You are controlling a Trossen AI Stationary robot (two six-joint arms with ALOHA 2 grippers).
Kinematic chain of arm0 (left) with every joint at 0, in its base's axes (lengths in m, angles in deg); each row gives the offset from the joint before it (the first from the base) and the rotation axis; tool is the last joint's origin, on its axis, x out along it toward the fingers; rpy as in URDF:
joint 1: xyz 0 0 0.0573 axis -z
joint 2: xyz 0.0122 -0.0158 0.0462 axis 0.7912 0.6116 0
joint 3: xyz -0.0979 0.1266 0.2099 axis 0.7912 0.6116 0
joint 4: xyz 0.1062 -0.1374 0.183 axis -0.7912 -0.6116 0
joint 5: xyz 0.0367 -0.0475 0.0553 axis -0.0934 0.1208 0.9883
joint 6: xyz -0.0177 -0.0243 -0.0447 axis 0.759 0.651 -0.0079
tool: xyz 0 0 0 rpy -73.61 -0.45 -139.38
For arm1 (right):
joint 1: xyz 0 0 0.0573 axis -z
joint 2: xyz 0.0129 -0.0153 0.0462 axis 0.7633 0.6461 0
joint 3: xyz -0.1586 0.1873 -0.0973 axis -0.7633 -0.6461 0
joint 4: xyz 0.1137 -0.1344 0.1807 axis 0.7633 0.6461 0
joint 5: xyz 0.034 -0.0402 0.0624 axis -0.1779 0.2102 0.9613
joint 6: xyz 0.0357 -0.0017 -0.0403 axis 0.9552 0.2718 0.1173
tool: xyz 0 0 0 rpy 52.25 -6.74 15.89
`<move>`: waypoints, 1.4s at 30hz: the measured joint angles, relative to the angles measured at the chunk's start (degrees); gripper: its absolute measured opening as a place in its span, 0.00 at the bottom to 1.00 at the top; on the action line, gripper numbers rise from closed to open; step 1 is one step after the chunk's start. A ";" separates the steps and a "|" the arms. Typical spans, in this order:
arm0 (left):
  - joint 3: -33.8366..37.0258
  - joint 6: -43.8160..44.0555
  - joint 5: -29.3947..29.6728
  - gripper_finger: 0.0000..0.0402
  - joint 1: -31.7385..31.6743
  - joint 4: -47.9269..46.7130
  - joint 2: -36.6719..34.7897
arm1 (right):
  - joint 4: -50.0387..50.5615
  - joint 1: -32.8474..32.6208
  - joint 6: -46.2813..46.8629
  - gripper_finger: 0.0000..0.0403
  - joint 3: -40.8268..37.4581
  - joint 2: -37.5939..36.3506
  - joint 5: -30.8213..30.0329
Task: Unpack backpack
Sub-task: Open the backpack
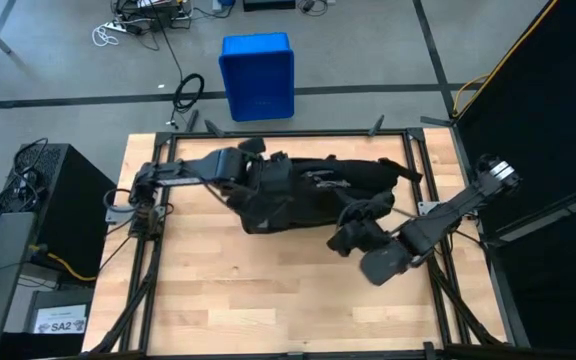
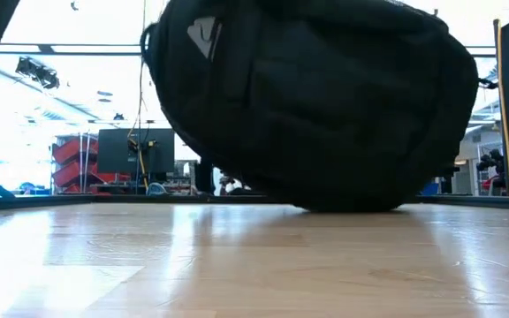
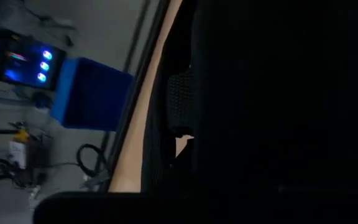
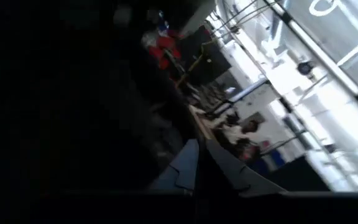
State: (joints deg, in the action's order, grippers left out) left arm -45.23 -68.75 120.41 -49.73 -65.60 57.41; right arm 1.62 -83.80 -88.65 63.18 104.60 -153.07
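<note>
Both arms at the black backpack on the wooden table

The backpack (image 1: 308,190) is held tilted over the far half of the table (image 1: 268,290), in front of the blue bin (image 1: 257,76) on the floor. The left gripper (image 1: 268,178) holds the backpack's left end up off the table; the right gripper (image 1: 353,235), fingers together, sits at the straps on its near right side.

A blue plastic bin (image 1: 257,76) stands on the grey floor (image 1: 368,45) just beyond the far edge of the light wooden counter (image 1: 268,290). Black cables (image 1: 189,90) coil on the floor beside the bin, with more tangled wiring (image 1: 138,20) farther off. A black cabinet (image 1: 53,205) sits at the counter's left side (a white label (image 1: 61,324) lies near it). Across the room, red shelving (image 2: 76,162) and a dark monitor (image 2: 135,152) stand under bright ceiling lights.
</note>
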 joint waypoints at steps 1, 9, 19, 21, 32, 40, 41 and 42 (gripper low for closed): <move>0.00 -0.62 -1.33 0.00 -1.05 0.22 0.00 | -0.71 0.00 -0.53 0.00 0.14 -1.10 0.78; 4.23 -4.88 -10.24 0.00 -8.84 5.49 0.01 | -1.27 1.19 -2.50 0.00 0.39 -8.72 6.02; 12.56 -9.49 -18.64 0.00 -16.11 15.57 0.02 | 0.31 -0.79 -0.99 0.00 0.31 -9.10 10.26; 12.83 -10.61 -18.87 0.00 -16.43 17.18 -0.02 | 1.43 -1.92 0.68 0.00 0.26 -9.09 10.51; 16.93 -12.28 -18.08 0.00 -15.55 25.16 -10.96 | 18.23 -6.16 24.15 0.00 -3.46 -9.05 16.29; 39.71 -9.83 -18.07 0.00 -15.65 37.22 -26.84 | 18.55 -3.93 31.98 0.02 -11.19 -9.07 19.54; 43.17 -9.18 -18.09 0.00 -15.70 39.44 -29.13 | 18.50 -3.20 32.50 0.03 -12.48 -9.07 19.61; 46.51 -8.77 -18.09 0.00 -15.73 41.73 -31.39 | 18.35 -2.39 32.77 0.05 -13.80 -9.05 19.65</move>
State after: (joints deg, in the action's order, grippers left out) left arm 1.29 -77.53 102.33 -65.45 -23.87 26.02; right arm 19.97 -86.18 -55.89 49.38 95.55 -133.42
